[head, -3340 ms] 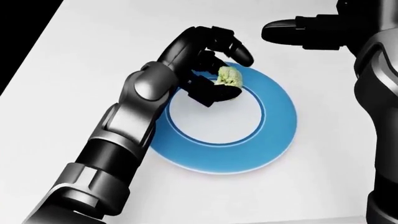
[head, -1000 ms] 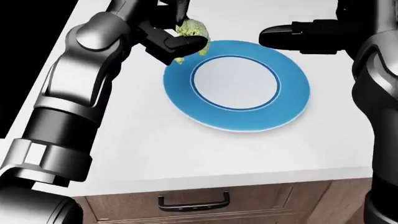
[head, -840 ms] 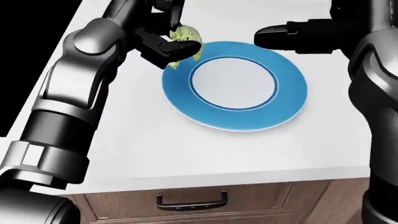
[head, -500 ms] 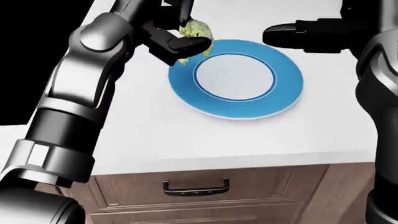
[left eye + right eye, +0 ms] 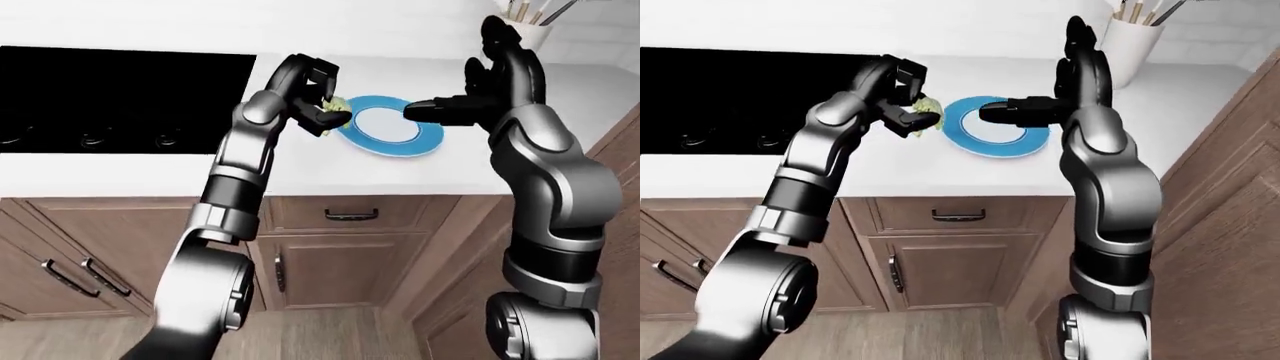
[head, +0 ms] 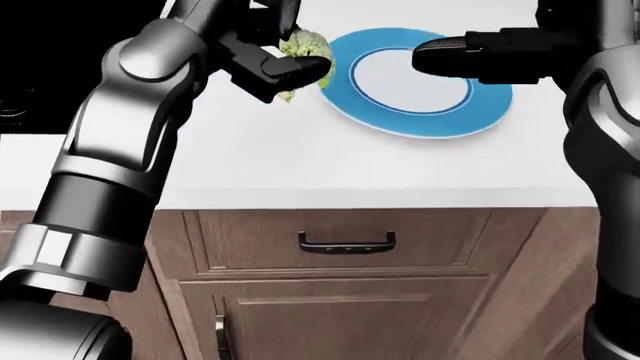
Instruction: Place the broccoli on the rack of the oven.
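- The white counter (image 6: pixel 330 169) lies bare at 6 o'clock of the blue plate (image 6: pixel 490 112) in the head view, open for a hand.
- The right hand (image 6: pixel 470 56) hangs over the plate's 2 o'clock side, blocking passage there.
- The left hand (image 6: pixel 270 52), closed round the broccoli (image 6: pixel 305 49), crowds the plate's 9 o'clock rim.
- A utensil holder (image 5: pixel 1130 45) stands at 1 o'clock of the plate in the right-eye view.
- The black cooktop (image 5: pixel 120 94) lies flat at 9 o'clock in the left-eye view.

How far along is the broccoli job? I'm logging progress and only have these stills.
Done: the broccoli is off the blue plate, which sits bare on the white counter. In hand: the left hand has its fingers closed round it, just left of the plate. The right hand hovers open above the plate. Left: the oven and its rack are not in view, so carrying and placing remain.
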Controlling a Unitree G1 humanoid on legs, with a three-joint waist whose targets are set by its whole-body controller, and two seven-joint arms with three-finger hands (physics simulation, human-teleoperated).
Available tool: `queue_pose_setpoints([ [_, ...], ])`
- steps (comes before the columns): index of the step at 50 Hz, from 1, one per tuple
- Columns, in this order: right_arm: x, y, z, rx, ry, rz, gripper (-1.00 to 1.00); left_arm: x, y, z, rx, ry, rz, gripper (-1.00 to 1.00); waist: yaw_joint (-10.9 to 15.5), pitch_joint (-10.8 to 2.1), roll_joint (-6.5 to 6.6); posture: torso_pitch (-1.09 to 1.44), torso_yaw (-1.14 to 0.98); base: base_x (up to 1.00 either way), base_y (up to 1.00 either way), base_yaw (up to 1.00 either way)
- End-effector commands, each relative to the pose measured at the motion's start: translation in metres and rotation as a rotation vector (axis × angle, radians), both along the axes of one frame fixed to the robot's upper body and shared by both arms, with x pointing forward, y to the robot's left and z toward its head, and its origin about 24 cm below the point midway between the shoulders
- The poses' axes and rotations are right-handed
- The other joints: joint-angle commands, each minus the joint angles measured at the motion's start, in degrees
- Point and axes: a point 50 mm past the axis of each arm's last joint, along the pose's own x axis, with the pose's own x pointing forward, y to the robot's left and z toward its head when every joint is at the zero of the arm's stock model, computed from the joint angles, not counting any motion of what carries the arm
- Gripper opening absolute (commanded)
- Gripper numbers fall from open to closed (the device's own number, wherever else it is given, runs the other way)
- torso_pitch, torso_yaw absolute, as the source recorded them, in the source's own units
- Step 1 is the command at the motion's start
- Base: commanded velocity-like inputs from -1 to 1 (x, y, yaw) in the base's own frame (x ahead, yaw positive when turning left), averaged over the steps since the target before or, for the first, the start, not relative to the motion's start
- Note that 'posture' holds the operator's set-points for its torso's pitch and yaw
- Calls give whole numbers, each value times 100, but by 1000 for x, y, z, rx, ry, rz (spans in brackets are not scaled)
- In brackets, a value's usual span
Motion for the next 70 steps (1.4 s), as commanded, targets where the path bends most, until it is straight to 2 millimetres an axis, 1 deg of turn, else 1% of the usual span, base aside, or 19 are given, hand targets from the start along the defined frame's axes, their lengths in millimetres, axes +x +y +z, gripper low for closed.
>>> queue_pose_setpoints([
  [1,-6,-4,19,-5,-92,-20,100,-6,-8,31,-23,-119,-33,-100,-29,-179,7,0,0,0,0,0],
  [5,-7,-3,19,-7,-90,-21,100,-6,-8,32,-23,-120,-33,-100,66,-221,-396,0,0,0,0,0],
  [6,-6,-3,19,-8,-88,-20,100,-6,-8,32,-23,-120,-32,-100,64,-178,-241,0,0,0,0,0],
  [7,-6,-4,19,-8,-88,-21,100,-6,-8,32,-23,-120,-34,-100,20,-296,-255,0,0,-5,0,0],
  [9,-6,-4,19,-6,-89,-22,100,-6,-8,31,-24,-120,-35,-100,38,-258,-263,0,0,-4,0,0],
  [10,-6,-4,19,-7,-89,-22,100,-6,-8,32,-24,-119,-35,-100,13,-421,-256,0,0,-5,0,0],
  [16,-6,-5,18,-5,-89,-25,100,-6,-8,32,-25,-120,-35,-100,-65,-294,-166,0,0,-4,0,0],
  [18,-6,-5,18,-5,-89,-25,100,-6,-8,31,-24,-119,-35,-100,-103,-313,-48,0,0,-4,0,0],
  [20,-6,-5,18,-4,-89,-26,100,-6,-8,31,-25,-119,-36,-100,-89,-394,219,0,0,-5,4,0],
  [21,-6,-5,18,-5,-88,-26,100,-6,-9,32,-25,-119,-35,-100,-76,-324,158,0,0,-5,9,0],
  [31,-6,-5,18,-5,-88,-24,100,-7,-9,35,-25,-123,-38,-100,-127,-434,258,0,0,-5,12,0],
  [38,-6,-5,18,-7,-88,-25,100,-6,-10,35,-26,-121,-40,-100,-150,-428,63,0,0,-4,13,0],
  [41,-6,-5,18,-7,-89,-24,100,-6,-10,36,-27,-123,-40,-100,-142,-430,-147,0,0,-5,12,0],
  [43,-6,-5,18,-7,-89,-25,100,-6,-10,35,-27,-122,-40,-100,-135,-480,-441,0,0,-5,12,0],
  [53,-6,-5,19,-6,-92,-26,100,-6,-9,36,-28,-123,-36,-100,-59,-441,-65,0,0,-5,12,0],
  [59,-7,-5,20,-6,-92,-26,100,-11,-1,48,-57,-139,-29,-100,-170,-506,523,0,0,-4,13,0],
  [60,-7,-5,20,-6,-92,-26,100,-12,0,50,-56,-142,-25,-100,-108,-432,386,0,0,-5,12,0],
  [61,-7,-5,20,-6,-93,-26,100,-14,2,52,-66,-140,-24,-100,-134,-410,434,0,0,-5,12,0],
  [70,-8,-6,22,-3,-97,-26,100,-17,19,56,-70,-151,13,-100,-129,-379,30,0,0,-5,12,0],
])
